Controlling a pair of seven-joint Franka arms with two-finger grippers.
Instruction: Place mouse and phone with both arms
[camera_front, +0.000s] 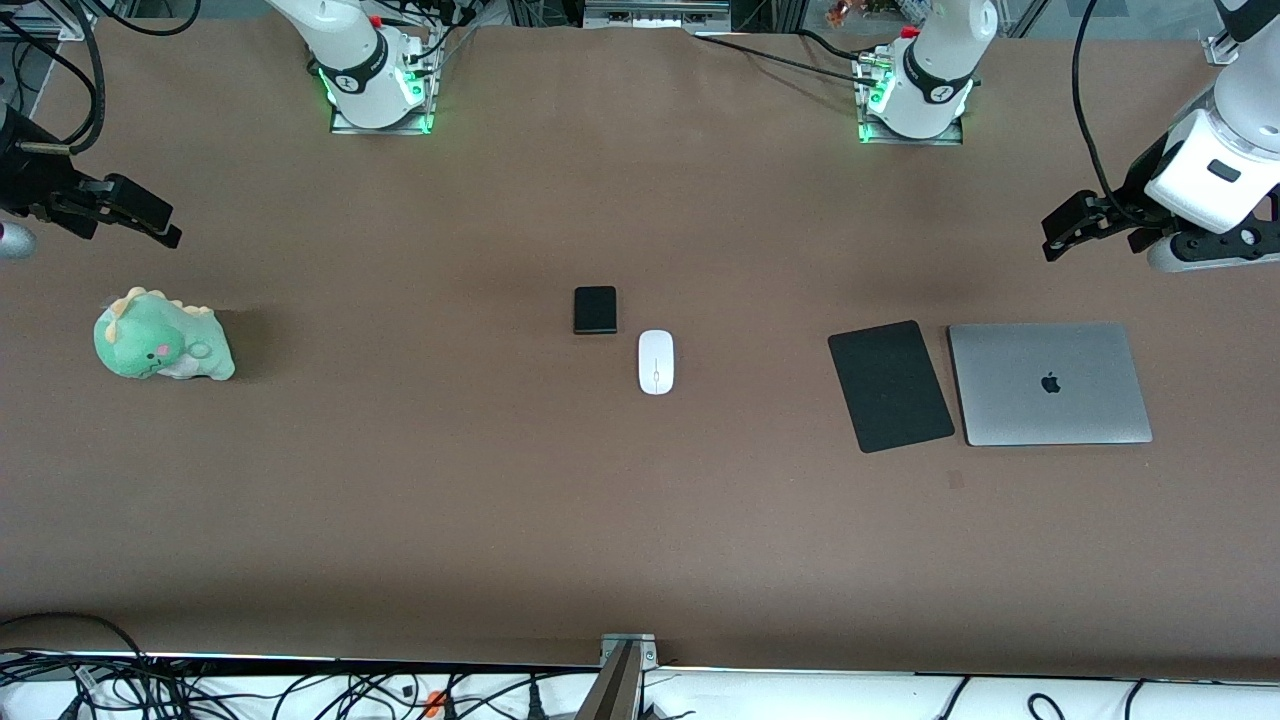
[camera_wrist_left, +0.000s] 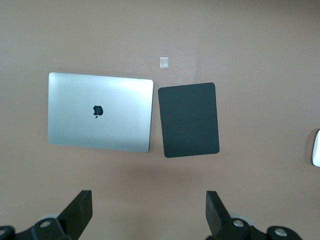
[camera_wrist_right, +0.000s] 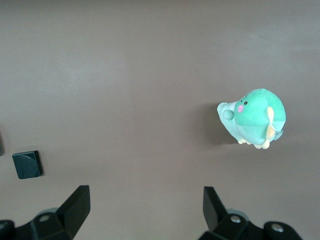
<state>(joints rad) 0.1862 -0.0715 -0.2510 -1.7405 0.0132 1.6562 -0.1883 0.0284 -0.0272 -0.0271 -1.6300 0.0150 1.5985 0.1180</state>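
Note:
The white mouse (camera_front: 656, 361) lies mid-table, and only its edge (camera_wrist_left: 316, 147) shows in the left wrist view. The small black phone (camera_front: 595, 309) (camera_wrist_right: 27, 164) lies beside it, slightly farther from the front camera and apart from it. My left gripper (camera_front: 1058, 232) (camera_wrist_left: 149, 210) hangs open over bare table at the left arm's end, close to the laptop. My right gripper (camera_front: 160, 225) (camera_wrist_right: 146, 207) hangs open over bare table at the right arm's end, close to the plush toy. Neither gripper holds anything.
A grey laptop (camera_front: 1050, 383) (camera_wrist_left: 100, 112) lies shut toward the left arm's end, with a thin black mouse pad (camera_front: 890, 385) (camera_wrist_left: 189, 120) beside it. A green plush dinosaur (camera_front: 160, 335) (camera_wrist_right: 252, 117) sits toward the right arm's end. A small tape square (camera_wrist_left: 164, 62) marks the table.

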